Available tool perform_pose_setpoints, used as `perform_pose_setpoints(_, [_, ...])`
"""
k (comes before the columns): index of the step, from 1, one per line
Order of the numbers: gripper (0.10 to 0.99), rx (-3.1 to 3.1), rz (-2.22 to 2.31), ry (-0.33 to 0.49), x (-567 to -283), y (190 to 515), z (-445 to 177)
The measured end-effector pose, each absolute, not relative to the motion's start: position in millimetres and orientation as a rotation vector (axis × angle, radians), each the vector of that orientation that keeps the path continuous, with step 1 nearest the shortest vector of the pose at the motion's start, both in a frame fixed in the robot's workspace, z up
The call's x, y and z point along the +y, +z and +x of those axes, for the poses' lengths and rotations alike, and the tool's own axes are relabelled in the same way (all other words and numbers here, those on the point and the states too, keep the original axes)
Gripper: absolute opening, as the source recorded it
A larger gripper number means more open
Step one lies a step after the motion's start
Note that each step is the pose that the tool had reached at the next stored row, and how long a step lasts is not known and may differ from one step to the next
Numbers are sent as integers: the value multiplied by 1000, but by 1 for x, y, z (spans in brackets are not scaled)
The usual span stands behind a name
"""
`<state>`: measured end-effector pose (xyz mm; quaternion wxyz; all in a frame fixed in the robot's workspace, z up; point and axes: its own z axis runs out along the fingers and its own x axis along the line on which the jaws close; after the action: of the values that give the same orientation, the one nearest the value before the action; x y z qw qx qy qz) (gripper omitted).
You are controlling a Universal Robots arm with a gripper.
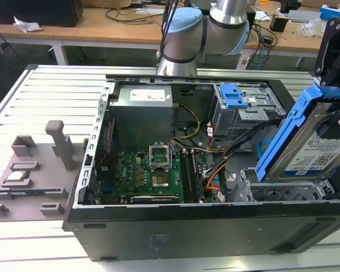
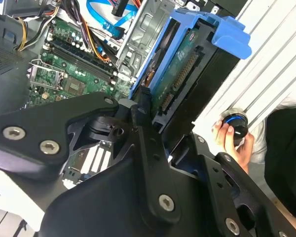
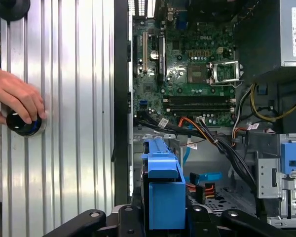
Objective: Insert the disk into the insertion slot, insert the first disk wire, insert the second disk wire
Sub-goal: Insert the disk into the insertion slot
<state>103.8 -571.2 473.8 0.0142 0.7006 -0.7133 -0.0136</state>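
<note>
The disk point(image 1: 309, 150), silver with a white-and-blue label in a bright blue carrier, hangs steeply tilted at the exterior view's right, above the open computer case. Its lower end is just above the insertion slot point(image 1: 252, 191), a low grey perforated cage. My gripper point(image 1: 333, 105) is shut on the disk's upper end. In the second wrist view the disk's green circuit side point(image 2: 182, 69) sits between my black fingers point(image 2: 143, 118). The first wrist view looks along the blue carrier point(image 3: 163, 182) toward the slot's perforated floor point(image 3: 224, 197).
Loose wires point(image 1: 215, 170) and a blue cable point(image 3: 207, 176) lie beside the slot. A taller grey bay with a blue latch point(image 1: 238, 96) stands behind. The motherboard point(image 1: 153, 173) fills the case middle. A person's hand point(image 3: 17, 98) rests on a black knob point(image 3: 22, 123) outside the case.
</note>
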Motion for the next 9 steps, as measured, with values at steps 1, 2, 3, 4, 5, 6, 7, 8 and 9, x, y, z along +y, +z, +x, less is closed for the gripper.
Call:
perform_pose_setpoints(1, [365, -2221, 2181, -43, -570, 471, 104])
perform_pose_setpoints(2, [365, -2221, 2181, -43, -570, 470, 104])
perform_pose_setpoints(3, [365, -2221, 2181, -43, -569, 469, 104])
perform_pose_setpoints(4, [365, -2221, 2181, -43, -568, 467, 104])
perform_pose_setpoints(5, [365, -2221, 2181, -43, -567, 466, 104])
perform_pose_setpoints(6, [365, -2222, 2181, -43, -566, 465, 104])
perform_pose_setpoints(7, [365, -2221, 2181, -43, -565, 464, 104])
perform_pose_setpoints(8, [365, -2221, 2181, -43, -564, 463, 105])
perform_pose_setpoints(9, [365, -2221, 2182, -43, -563, 462, 105])
